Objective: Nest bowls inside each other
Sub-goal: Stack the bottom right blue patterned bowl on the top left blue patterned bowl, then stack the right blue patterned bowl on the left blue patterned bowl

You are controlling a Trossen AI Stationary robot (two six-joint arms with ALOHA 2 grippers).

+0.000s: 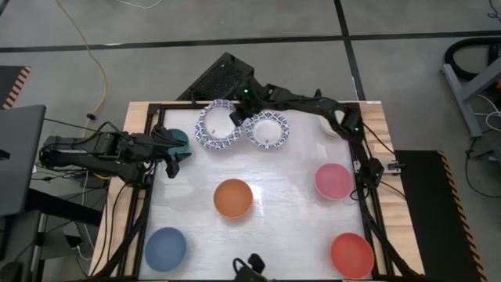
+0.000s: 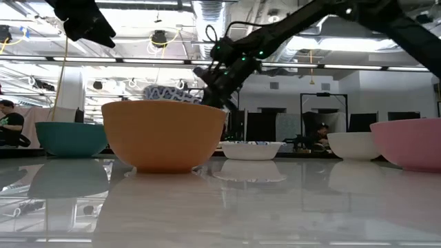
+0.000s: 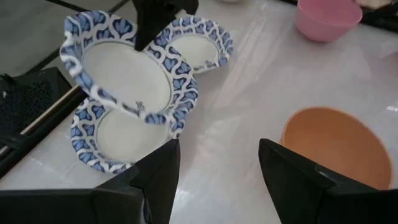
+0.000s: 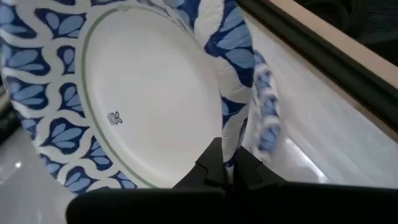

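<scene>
The right gripper (image 1: 237,116) pinches the rim of a patterned bowl (image 1: 217,124), holding it tilted above a second patterned bowl (image 3: 121,137) at the table's (image 1: 290,204) far edge, with a third (image 1: 268,131) just beside. The left gripper (image 1: 174,160) hovers near the green bowl (image 1: 179,138), fingers spread and empty.

The right arm is stretched from the right rear of the worktop across to the middle of the far edge, its wrist angled downward. The right pincer (image 1: 237,116) is clamped tight, its fingers (image 4: 214,167) pinched on the rim of a patterned bowl (image 1: 217,125), which is held tilted and lifted. The left arm is laid out from the left side, held high and angled downward. The left pincer (image 1: 174,159) is held with its fingers (image 3: 158,180) spread apart and nothing between them.
</scene>
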